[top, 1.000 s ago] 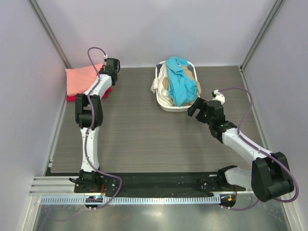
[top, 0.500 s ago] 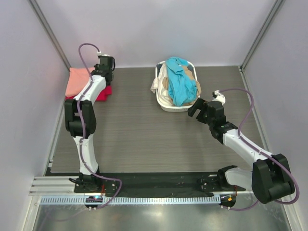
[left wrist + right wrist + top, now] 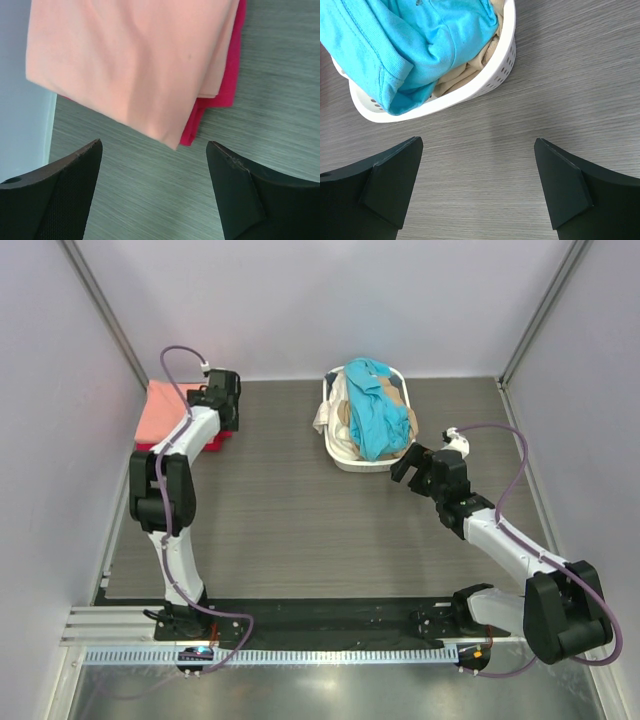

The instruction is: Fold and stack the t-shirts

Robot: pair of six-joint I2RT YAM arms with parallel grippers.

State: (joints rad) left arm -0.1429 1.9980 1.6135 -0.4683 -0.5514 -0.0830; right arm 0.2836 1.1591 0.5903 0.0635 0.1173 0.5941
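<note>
At the far left corner of the grey wood-grain table (image 3: 300, 530), the salmon-pink t-shirt (image 3: 135, 55) lies folded on top of the folded crimson red t-shirt (image 3: 226, 82), forming a two-layer stack beside the left wall. The red cloth shows only as a strip along one side of the pink and at a lower corner. The left gripper (image 3: 153, 147) hovers over the near edge of this stack with its two black fingers (image 3: 70, 185) spread wide. Nothing is between them, and the wrist view shows bare table and a pink corner in the gap. From above, the left arm reaches straight out from its base to that corner, with its wrist over the inner edge of the pile. Towards the far middle of the table stands the white oval laundry basket (image 3: 492, 80), its wall pierced with small holes. The teal blue t-shirt (image 3: 420, 35) is heaped unfolded on top of it, one ribbed hem draped over the near rim. The beige t-shirt (image 3: 465, 75) is bunched underneath and a cream-white cloth spills over the basket's far left side. The right gripper (image 3: 477, 142) hangs just in front of the basket's near right side, above bare table. Its jaws are fully apart and empty, touching neither the basket nor the cloth.
</note>
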